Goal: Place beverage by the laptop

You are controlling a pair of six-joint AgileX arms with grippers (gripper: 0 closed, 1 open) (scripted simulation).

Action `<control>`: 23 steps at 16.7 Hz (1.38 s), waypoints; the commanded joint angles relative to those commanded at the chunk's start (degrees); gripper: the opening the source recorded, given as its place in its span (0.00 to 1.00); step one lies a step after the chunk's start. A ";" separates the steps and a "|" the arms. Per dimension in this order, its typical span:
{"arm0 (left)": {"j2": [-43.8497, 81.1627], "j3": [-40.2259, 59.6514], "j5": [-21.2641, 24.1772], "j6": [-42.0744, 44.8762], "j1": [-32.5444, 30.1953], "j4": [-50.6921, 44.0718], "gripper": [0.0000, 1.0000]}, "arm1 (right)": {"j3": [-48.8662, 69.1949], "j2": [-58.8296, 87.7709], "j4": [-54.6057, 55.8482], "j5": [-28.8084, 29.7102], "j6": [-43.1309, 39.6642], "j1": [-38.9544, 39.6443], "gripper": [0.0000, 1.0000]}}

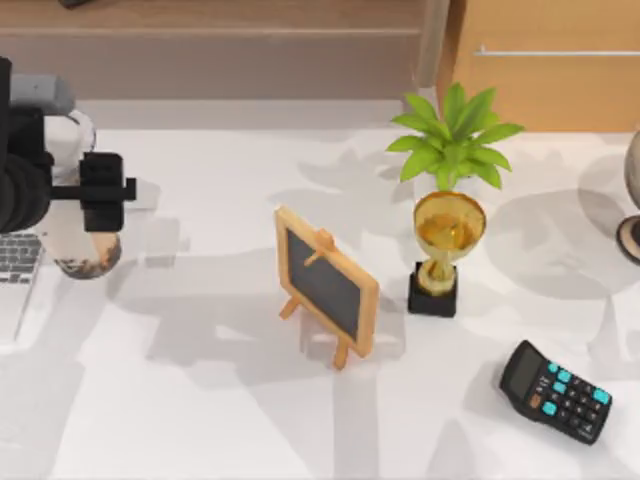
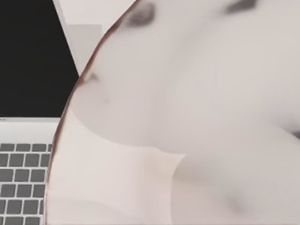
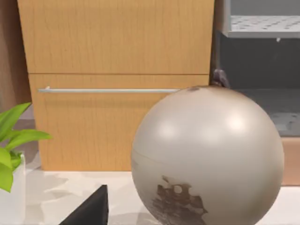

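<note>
The beverage, a clear cup of milky tea with dark pearls at its base, stands at the table's far left. It is right beside the laptop, whose grey keys show at the left edge. My left gripper is around the cup's middle and shut on it. In the left wrist view the beverage is very close, with the laptop keyboard and black screen just behind it. My right arm is parked off the table's right side, facing a globe.
A small chalkboard easel stands mid-table. A gold trophy and a potted plant are to its right. A black calculator lies front right. A globe sits at the right edge. A wooden cabinet is behind.
</note>
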 joint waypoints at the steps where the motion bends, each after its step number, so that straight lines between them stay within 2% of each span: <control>1: -0.07 -0.04 0.01 -0.01 -0.03 0.22 0.00 | 0.00 0.00 0.00 0.00 0.00 0.00 1.00; 15: -0.19 -2.41 -0.10 0.17 0.49 7.83 0.00 | 0.00 0.00 0.00 0.00 0.00 0.00 1.00; 23: 2.45 -5.31 0.13 0.02 0.35 7.74 0.00 | 0.00 0.00 0.00 0.00 0.00 0.00 1.00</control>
